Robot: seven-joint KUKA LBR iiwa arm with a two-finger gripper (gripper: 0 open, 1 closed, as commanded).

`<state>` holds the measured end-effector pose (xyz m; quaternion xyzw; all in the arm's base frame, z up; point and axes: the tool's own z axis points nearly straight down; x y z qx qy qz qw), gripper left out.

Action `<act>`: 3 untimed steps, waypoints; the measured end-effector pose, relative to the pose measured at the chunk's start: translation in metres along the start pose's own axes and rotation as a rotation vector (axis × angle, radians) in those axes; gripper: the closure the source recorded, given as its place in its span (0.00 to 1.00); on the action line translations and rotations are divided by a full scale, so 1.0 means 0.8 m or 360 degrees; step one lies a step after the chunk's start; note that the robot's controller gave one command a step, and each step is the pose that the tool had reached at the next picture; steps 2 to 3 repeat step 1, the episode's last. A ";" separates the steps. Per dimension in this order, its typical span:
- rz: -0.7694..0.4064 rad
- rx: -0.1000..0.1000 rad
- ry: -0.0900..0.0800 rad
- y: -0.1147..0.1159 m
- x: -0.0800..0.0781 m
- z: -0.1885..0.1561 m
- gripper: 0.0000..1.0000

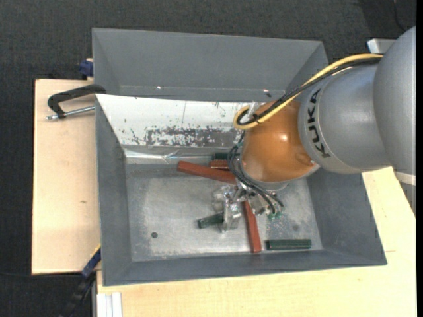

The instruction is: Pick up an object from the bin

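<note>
— Where do the jaws stand?
— Low over the middle of the bin [111,197], at a small dark green block [210,222]. Whether they are apart or together cannot be told.
— And around them?
— A red-brown stick [252,233] lies just at 4 o'clock, a second red-brown stick [201,170] at 11, and a dark green bar [288,244] farther at 4, by the wall. Bare floor lies open toward 9.
</note>
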<state>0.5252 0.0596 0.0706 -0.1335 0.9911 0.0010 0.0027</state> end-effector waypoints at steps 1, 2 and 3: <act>-0.0045 0.0004 -0.0016 -0.002 -0.044 -0.225 1.00; -0.0045 0.0004 -0.0016 -0.002 -0.044 -0.225 1.00; -0.0045 0.0004 -0.0016 -0.002 -0.044 -0.225 1.00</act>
